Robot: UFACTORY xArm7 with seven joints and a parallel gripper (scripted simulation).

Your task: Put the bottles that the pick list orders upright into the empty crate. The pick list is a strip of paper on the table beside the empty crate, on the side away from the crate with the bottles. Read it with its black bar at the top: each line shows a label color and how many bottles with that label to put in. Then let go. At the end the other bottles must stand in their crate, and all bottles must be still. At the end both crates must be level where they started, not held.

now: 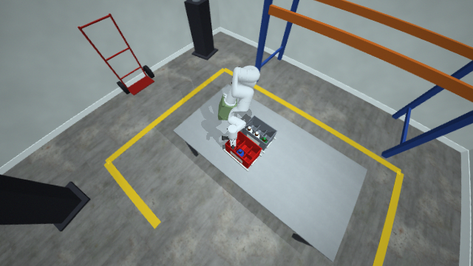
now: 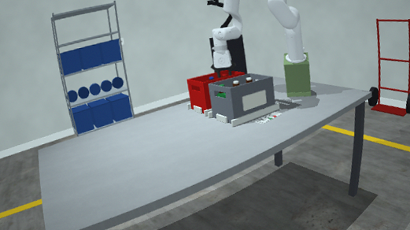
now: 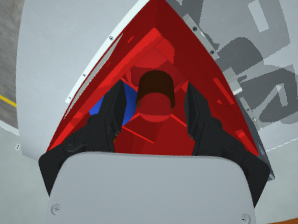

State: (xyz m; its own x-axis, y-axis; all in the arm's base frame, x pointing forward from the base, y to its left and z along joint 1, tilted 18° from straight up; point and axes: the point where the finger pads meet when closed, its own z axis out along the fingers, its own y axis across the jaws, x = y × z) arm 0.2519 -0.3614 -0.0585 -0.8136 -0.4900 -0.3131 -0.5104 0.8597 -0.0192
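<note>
One dark-capped, red-labelled bottle (image 3: 156,92) upright in red crate (image 3: 200,83), pincer (image 3: 157,115) apart, straddling its cap.

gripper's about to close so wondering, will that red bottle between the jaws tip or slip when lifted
Probably not tip: the red bottle stands upright inside a red crate cell, centred between the open jaws. It looks rigid and round, so it might turn or slip in a loose grip. Its weight cannot be judged.
</note>
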